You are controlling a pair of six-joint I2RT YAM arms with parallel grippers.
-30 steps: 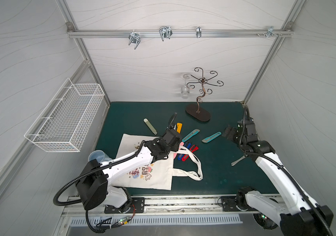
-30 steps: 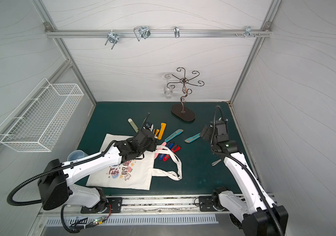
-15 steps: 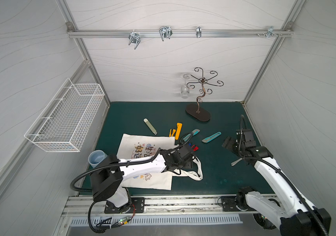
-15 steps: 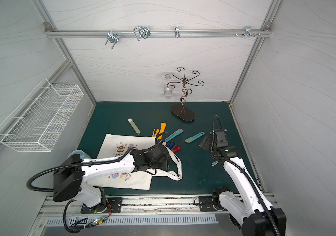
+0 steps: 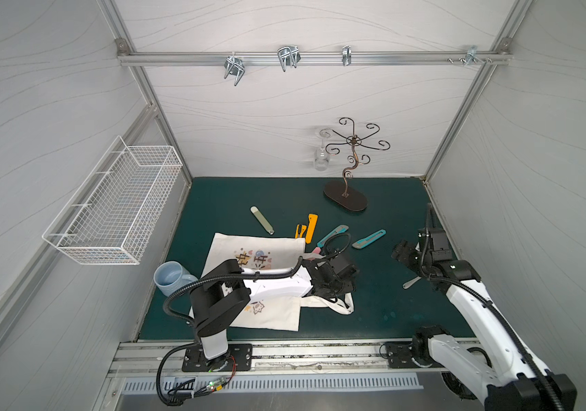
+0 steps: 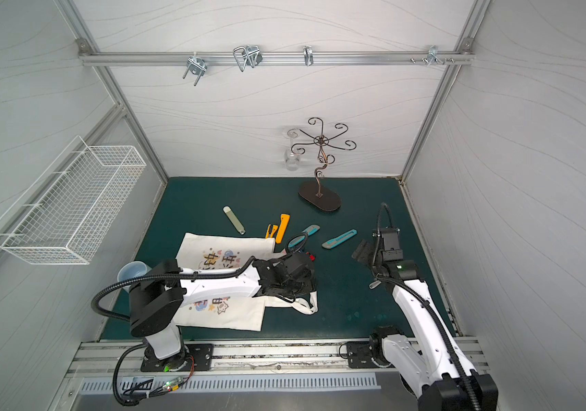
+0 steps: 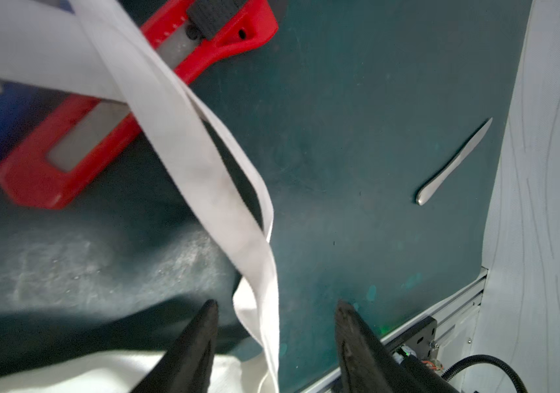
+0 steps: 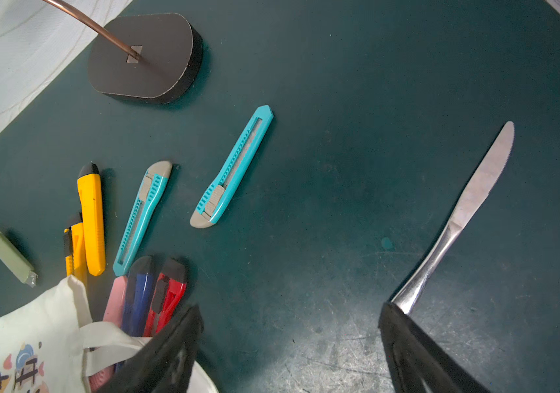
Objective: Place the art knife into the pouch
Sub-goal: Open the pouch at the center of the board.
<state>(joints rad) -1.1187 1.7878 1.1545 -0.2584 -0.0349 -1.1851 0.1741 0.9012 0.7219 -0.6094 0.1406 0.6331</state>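
mug (image 5: 172,281): you find it well off to the left of your left jaws, at the edge of the mat (image 5: 384,306).
pouch (image 5: 270,245): it lies flat on the mat beneath your left arm, with its mouth on the side where your left jaws hang.
yellow art knife (image 8: 91,221): on the mat outside the pouch, beyond your left jaws toward the back wall.
red art knife (image 7: 108,146): on the mat just beyond your left jaws, outside the pouch.
left gripper (image 7: 277,308): your jaws stand apart and clamp nothing.
handle strap (image 7: 203,177): it crosses over the red art knife and runs down between your left fingers, unpinched.
teal art knife (image 8: 234,166): on the mat ahead of your right jaws, between your two grippers.
right gripper (image 8: 290,308): your jaws are spread wide and empty, over bare mat.
table knife (image 8: 469,204): just beside your right jaws; its handle end passes behind one finger.
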